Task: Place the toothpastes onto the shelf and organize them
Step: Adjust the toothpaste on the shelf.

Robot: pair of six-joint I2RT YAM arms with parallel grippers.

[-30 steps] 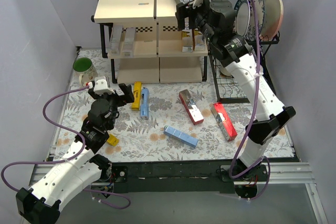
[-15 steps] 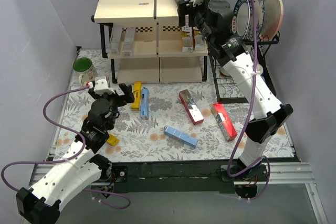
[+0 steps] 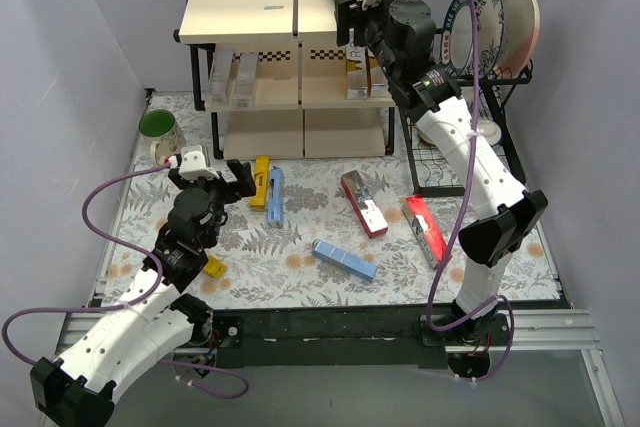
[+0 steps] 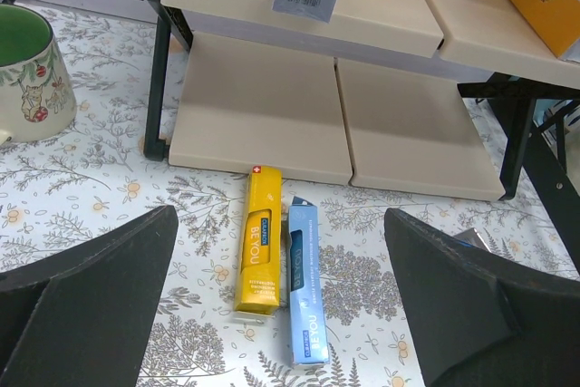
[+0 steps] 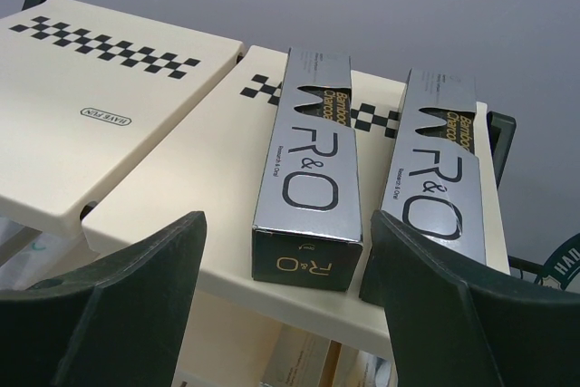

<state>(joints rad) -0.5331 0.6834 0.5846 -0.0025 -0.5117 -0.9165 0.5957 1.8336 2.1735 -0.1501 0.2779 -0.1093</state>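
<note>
Toothpastes, one silver box (image 5: 308, 178) and its twin (image 5: 442, 169), are laid side by side on the shelf (image 5: 118, 88) top, right claw (image 5: 288, 224) is spread wide before one, nothing gripped, left claw (image 4: 279, 217) is spread wide over a yellow box (image 4: 256, 251) and a blue box (image 4: 305, 296) on the table (image 4: 91, 188).

A yellow carton (image 4: 256, 251) and a blue carton (image 4: 306, 294) lie side by side on the table (image 4: 91, 215) before the shelf (image 4: 263, 115).

We see pale lavender walls (image 3: 70, 67) left, behind and right of the table (image 3: 290, 269) — plain, evenly lit. A leaf-patterned cloth (image 3: 140, 209) covers its top, a black strip (image 3: 330, 327) edging its near side.
</note>
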